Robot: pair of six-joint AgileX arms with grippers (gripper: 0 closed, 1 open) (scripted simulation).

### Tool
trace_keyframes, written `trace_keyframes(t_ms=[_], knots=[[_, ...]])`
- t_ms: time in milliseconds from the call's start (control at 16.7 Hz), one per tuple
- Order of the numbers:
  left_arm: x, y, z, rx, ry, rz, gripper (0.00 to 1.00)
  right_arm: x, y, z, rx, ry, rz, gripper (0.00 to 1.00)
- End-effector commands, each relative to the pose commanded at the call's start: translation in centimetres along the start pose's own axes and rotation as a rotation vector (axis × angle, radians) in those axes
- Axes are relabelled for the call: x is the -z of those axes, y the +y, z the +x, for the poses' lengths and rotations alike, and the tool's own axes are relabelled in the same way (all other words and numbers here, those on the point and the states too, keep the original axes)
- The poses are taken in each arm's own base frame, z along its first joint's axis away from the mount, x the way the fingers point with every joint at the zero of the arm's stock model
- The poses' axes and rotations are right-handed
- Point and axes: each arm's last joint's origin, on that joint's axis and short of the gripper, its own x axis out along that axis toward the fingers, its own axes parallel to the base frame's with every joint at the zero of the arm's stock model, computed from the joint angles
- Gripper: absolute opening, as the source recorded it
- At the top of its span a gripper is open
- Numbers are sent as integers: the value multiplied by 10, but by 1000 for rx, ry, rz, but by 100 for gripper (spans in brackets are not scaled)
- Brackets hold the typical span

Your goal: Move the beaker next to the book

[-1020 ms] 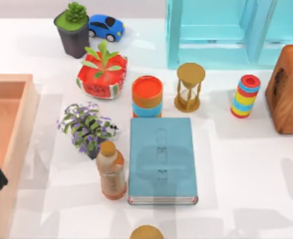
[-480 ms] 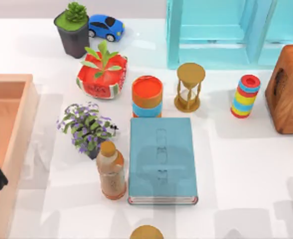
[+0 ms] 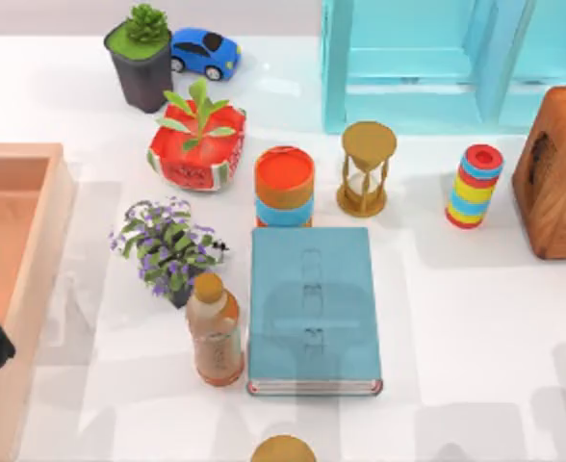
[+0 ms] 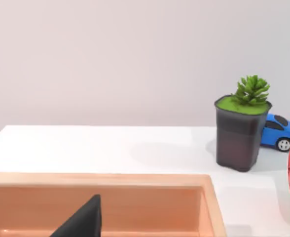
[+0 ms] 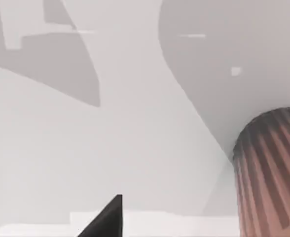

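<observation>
Beaker (image 5: 271, 173): ribbed pinkish cylinder with dark top, upright on white counter (image 5: 61, 148), close to right gripper (image 5: 105, 219); whether that gripper is wide or closed, cannot tell. Book (image 3: 312, 310): light blue, flat at counter middle, orange-topped can (image 3: 284, 186) just behind it, tea bottle (image 3: 214, 329) just beside its left edge. Left gripper (image 4: 83, 219) parked over wooden tray (image 4: 135, 180) at counter's left; its grip state cannot tell.

Light-blue book (image 3: 314, 310), rainbow-striped cylinder (image 3: 474, 186), blue toy car (image 3: 206, 52).
</observation>
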Motion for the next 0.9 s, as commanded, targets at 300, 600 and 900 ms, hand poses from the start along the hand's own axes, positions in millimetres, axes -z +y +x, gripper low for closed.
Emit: trace_keyframes(t_ms=[300,600,900], knots=[[0,0,0,0,0,0,100,0,0,0,0,0,0,32],[0,0,0,0,0,0,100,0,0,0,0,0,0,0],[0,0,0,0,0,0,100,0,0,0,0,0,0,0]])
